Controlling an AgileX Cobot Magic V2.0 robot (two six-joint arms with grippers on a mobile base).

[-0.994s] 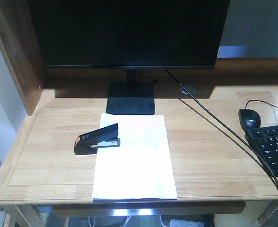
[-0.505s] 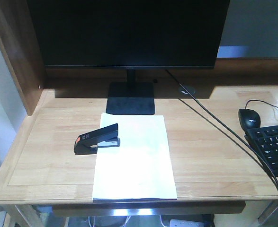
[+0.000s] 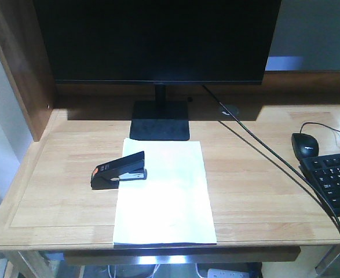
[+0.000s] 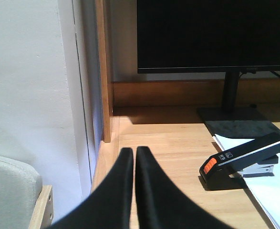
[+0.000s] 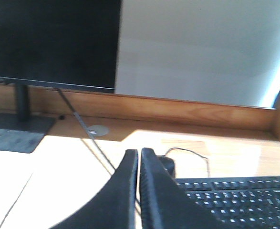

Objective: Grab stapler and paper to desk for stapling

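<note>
Paper point(image 3: 164, 194) lies flat on the desk point(image 3: 256, 191), in front of the monitor stand point(image 3: 160, 120). Stapler point(image 3: 119, 170) sits at the sheet's upper left edge, its front end over the paper, orange end off it on bare wood. Both items look delivered; judged near the end, only the stapling press possibly left. Whether a staple is already in, too small to tell.

Left gripper point(image 4: 133, 155): fingers together, holding nothing, left of the stapler, apart from it. Right gripper point(image 5: 139, 157): likewise closed and empty, above the keyboard point(image 5: 235, 195) area, well apart from the paper.

office, prob. | monitor point(image 3: 157, 40) | keyboard point(image 3: 333, 180) | mouse point(image 3: 304, 143) | wood desk point(image 3: 256, 191)
</note>
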